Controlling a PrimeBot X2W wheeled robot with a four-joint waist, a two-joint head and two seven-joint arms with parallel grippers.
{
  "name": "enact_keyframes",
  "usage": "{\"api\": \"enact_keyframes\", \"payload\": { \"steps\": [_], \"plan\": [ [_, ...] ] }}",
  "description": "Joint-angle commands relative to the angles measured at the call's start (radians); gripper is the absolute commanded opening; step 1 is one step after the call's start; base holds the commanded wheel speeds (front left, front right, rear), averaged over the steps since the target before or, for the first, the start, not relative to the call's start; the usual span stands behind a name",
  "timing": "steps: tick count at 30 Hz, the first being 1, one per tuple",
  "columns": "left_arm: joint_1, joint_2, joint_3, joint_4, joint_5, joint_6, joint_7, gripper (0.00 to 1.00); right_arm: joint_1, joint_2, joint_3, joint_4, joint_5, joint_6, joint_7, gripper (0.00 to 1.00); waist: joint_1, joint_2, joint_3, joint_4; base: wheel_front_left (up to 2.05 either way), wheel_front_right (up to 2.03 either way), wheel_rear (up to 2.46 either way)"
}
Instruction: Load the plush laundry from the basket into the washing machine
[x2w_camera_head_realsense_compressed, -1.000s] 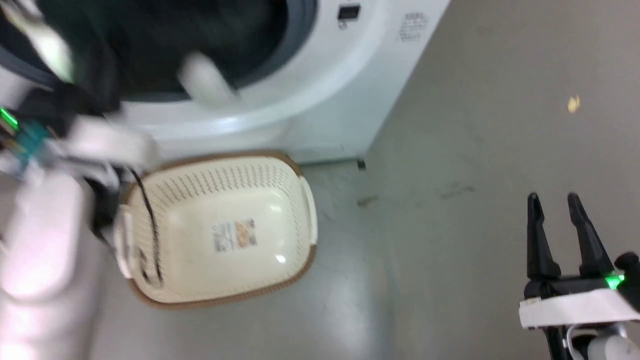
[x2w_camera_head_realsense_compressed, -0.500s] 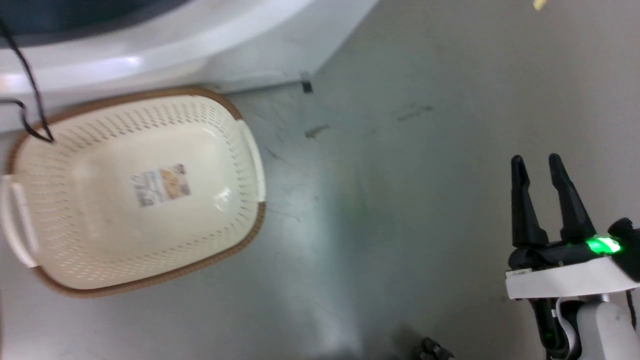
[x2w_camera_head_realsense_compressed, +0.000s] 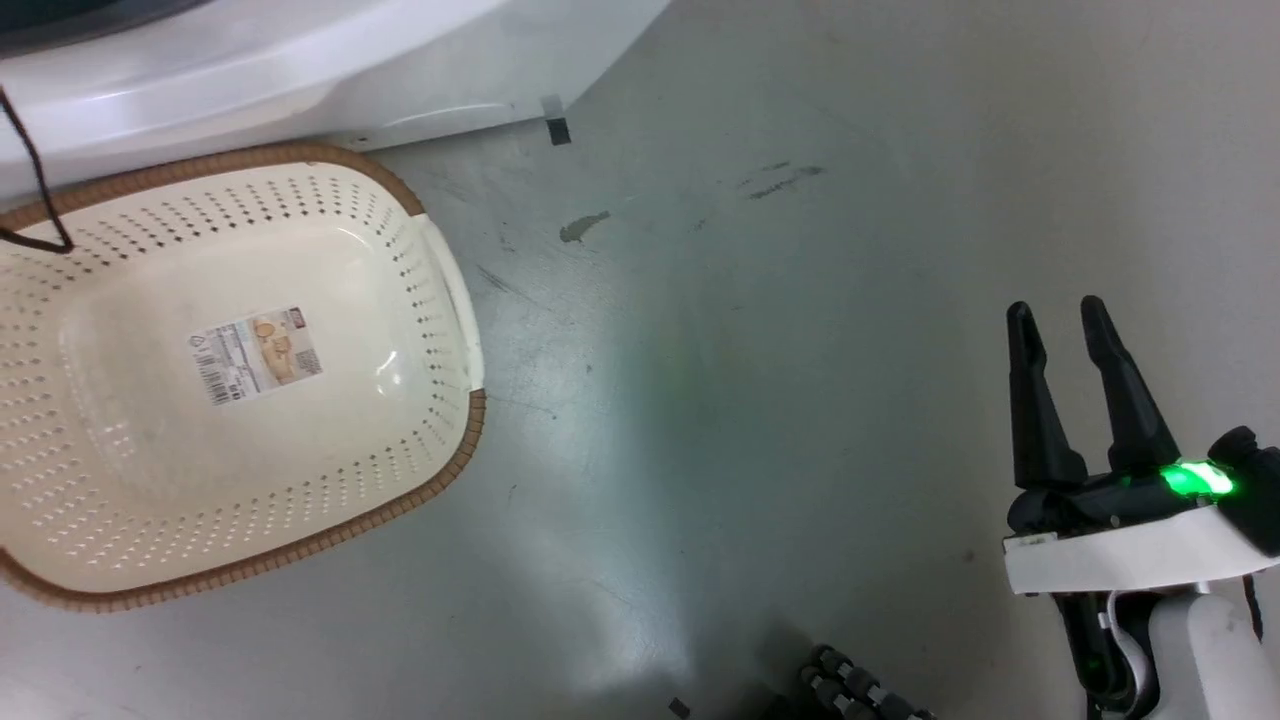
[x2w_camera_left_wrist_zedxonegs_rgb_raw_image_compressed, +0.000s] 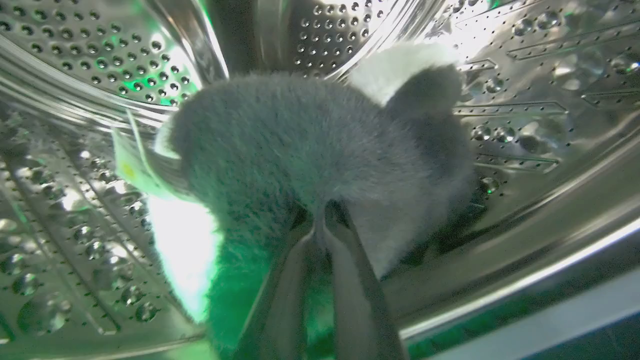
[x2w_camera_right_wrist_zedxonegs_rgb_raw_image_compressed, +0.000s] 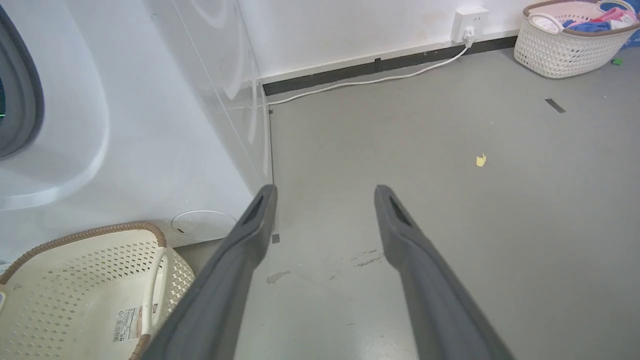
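Observation:
The plush laundry (x2w_camera_left_wrist_zedxonegs_rgb_raw_image_compressed: 300, 145) looks grey and furry with a white patch, and it lies inside the steel drum (x2w_camera_left_wrist_zedxonegs_rgb_raw_image_compressed: 75, 65) of the washing machine (x2w_camera_head_realsense_compressed: 300, 50). My left gripper (x2w_camera_left_wrist_zedxonegs_rgb_raw_image_compressed: 320, 220) is shut on the plush laundry, fingertips buried in the fur. On the floor before the machine sits the cream basket (x2w_camera_head_realsense_compressed: 130, 440) with a brown rim and only a label (x2w_camera_head_realsense_compressed: 255, 353) on its bottom; it also appears in the right wrist view (x2w_camera_right_wrist_zedxonegs_rgb_raw_image_compressed: 75, 280). My right gripper (x2w_camera_head_realsense_compressed: 1055, 320) hangs open over bare floor, right of the basket, its fingers (x2w_camera_right_wrist_zedxonegs_rgb_raw_image_compressed: 250, 235) spread with nothing between them.
A thin black cable (x2w_camera_head_realsense_compressed: 30, 170) hangs over the basket's far left rim. A second basket (x2w_camera_right_wrist_zedxonegs_rgb_raw_image_compressed: 570, 40) with coloured clothes stands by the far wall, near a socket and white cord (x2w_camera_right_wrist_zedxonegs_rgb_raw_image_compressed: 380, 80). A yellow scrap (x2w_camera_right_wrist_zedxonegs_rgb_raw_image_compressed: 481, 160) lies on the grey floor.
The head camera has tilted down and swung right, so the machine opening and my left arm have left the picture. The right gripper holds the same open pose.

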Motion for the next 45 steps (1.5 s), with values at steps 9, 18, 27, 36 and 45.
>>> {"api": "enact_keyframes", "payload": {
  "steps": [9,18,27,36,45],
  "plan": [
    [0.079,-0.072,-0.022,0.100,-0.024,0.007,-0.157,1.00,-0.009,0.000,-0.053,-0.011,-0.066,-0.001,-0.004,1.00,-0.0001,-0.0001,-0.125,0.077,0.00,0.00,0.00],
    [0.333,-0.199,-0.004,0.103,-0.107,0.001,-0.310,1.00,0.059,0.000,-0.123,-0.029,-0.176,-0.001,-0.004,1.00,-0.0001,-0.0001,-0.378,0.202,0.00,0.00,0.00],
    [0.728,-0.297,0.079,-0.313,-0.159,0.026,-0.312,1.00,0.142,0.000,-0.145,-0.032,-0.237,-0.001,-0.004,1.00,-0.0001,-0.0001,-0.562,0.325,0.00,0.00,0.00],
    [1.118,-0.389,0.197,-0.625,-0.194,0.073,-0.313,1.00,0.207,0.000,-0.115,-0.028,-0.238,-0.001,-0.004,1.00,-0.0001,-0.0001,-0.666,0.393,0.00,0.00,0.00],
    [1.366,-0.445,0.191,-0.734,-0.130,0.078,-0.313,1.00,0.265,0.000,-0.083,-0.012,-0.241,-0.001,-0.004,1.00,-0.0001,-0.0001,-0.726,0.431,0.00,0.00,0.00]
  ]
}}
